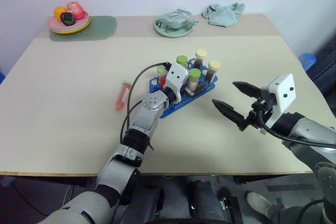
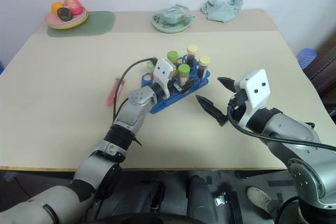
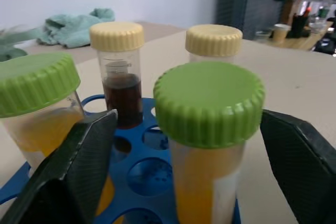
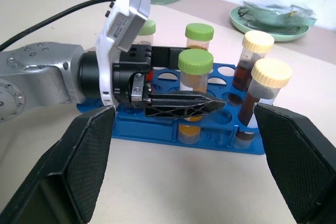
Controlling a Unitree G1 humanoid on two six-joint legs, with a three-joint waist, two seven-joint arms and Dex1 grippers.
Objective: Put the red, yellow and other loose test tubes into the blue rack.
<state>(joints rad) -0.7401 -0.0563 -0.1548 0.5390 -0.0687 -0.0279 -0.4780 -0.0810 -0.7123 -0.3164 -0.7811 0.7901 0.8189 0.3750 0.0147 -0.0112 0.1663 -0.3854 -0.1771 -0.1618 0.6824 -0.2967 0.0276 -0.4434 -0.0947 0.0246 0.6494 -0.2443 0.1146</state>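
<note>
- Left wrist view: the left gripper (image 3: 173, 177) has its two black jaws spread on either side of a clear plastic test tube of yellow-orange liquid with a green screw cap (image 3: 209, 103). The tube stands upright in the bright blue plastic rack with its grid of round holes (image 1: 181, 95), and the jaws look just clear of it.
- Risk: pulling the left gripper back at a slant could catch the green cap on a jaw and tip the tube, or drag the light rack across the tabletop (image 1: 63, 119). The neighbouring tubes stand very close, so a sideways swing could knock them as well.
- Risk: the clear tube of red-pink liquid (image 1: 123, 95) lies flat on the tabletop just beside the left forearm. A careless retreat of that arm could nudge it and set it rolling toward the edge.
- Risk: the right gripper (image 1: 235, 101) hangs with jaws wide and empty near the rack's right end. Both arms working there together could collide.
- Count, as far as I can tell: five tubes stand in the rack, three with green caps and two with pale yellow caps (image 1: 201, 53) over dark brown liquid. The gripper body hides part of the rack.
- Count: one loose tube left on the tabletop, one rack, two grippers.
- Far edge: a stack of plates heaped with bright items (image 1: 69, 22), a green plate, and one green cloth (image 1: 224, 13).
</note>
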